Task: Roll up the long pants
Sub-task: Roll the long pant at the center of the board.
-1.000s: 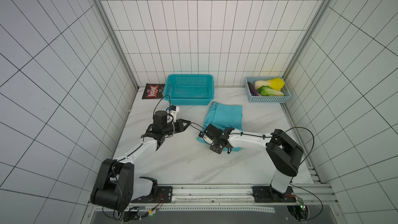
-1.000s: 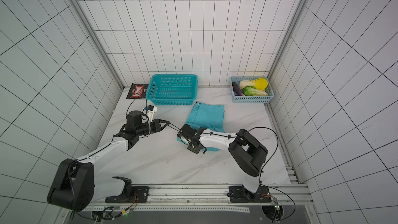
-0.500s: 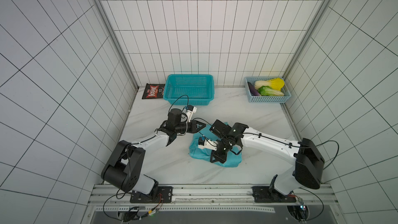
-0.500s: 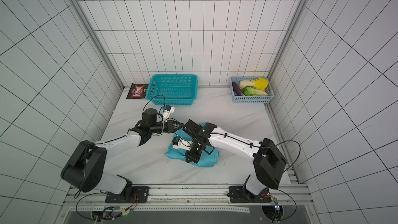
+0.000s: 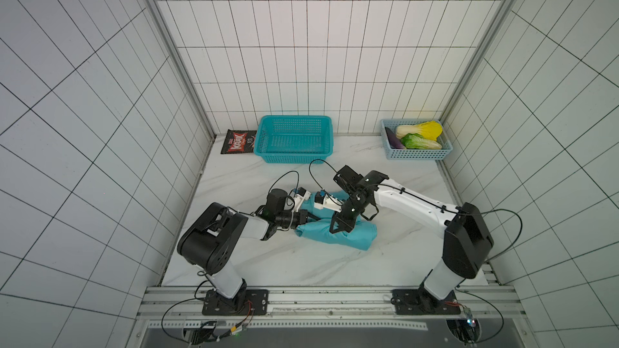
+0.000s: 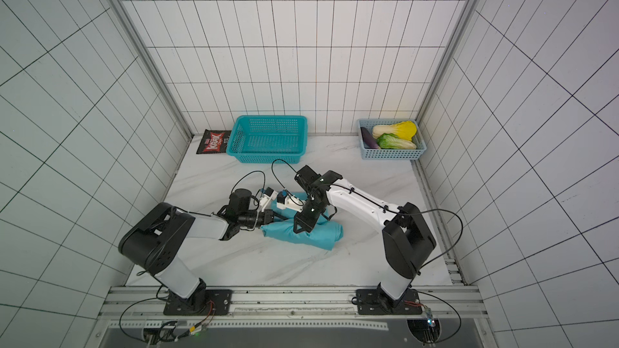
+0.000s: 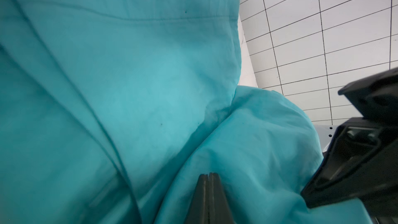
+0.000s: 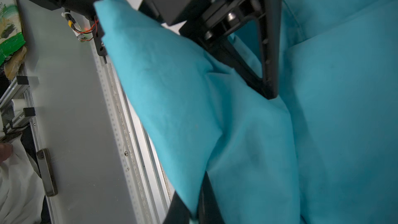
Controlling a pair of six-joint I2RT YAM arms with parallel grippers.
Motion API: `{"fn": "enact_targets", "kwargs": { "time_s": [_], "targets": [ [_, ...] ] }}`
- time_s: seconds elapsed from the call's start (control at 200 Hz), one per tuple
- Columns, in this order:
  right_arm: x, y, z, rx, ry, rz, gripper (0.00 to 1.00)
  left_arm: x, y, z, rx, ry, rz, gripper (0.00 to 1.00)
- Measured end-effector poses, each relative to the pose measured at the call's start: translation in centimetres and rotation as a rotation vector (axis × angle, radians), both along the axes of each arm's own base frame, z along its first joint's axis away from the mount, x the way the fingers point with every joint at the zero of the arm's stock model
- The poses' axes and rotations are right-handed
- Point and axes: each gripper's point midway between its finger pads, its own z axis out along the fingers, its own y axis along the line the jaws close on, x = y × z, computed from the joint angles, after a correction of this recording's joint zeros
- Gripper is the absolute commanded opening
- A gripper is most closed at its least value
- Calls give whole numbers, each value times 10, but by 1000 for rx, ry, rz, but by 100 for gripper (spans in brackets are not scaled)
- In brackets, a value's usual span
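Note:
The long pants (image 5: 338,234) lie as a bunched teal bundle in the middle of the marble table, seen in both top views (image 6: 303,236). My left gripper (image 5: 313,218) reaches in from the left, and in the left wrist view it (image 7: 208,174) is shut, its tips pressed together against the cloth (image 7: 140,82) with nothing between them. My right gripper (image 5: 336,229) points down onto the bundle. In the right wrist view it (image 8: 195,207) is shut on a raised fold of the pants (image 8: 172,104). The waistband is hidden.
A turquoise plastic basket (image 5: 294,143) and a black snack bag (image 5: 237,142) stand at the back. A pale blue basket (image 5: 417,153) with vegetables sits at the back right. The metal rail (image 5: 318,299) runs along the front edge.
The pants went from a flat folded sheet farther back to a bunched bundle nearer the front. My left gripper moved right onto the cloth and shut. The right gripper kept its hold.

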Motion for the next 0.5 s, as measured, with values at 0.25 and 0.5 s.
{"fn": "enact_targets", "kwargs": {
  "time_s": [0.25, 0.5],
  "targets": [
    [51, 2, -23, -95, -59, -96, 0, 11, 7, -16, 14, 70, 40, 0],
    [101, 10, -49, -127, -41, -161, 0, 56, 66, -30, -21, 203, 275, 0]
  ]
}}
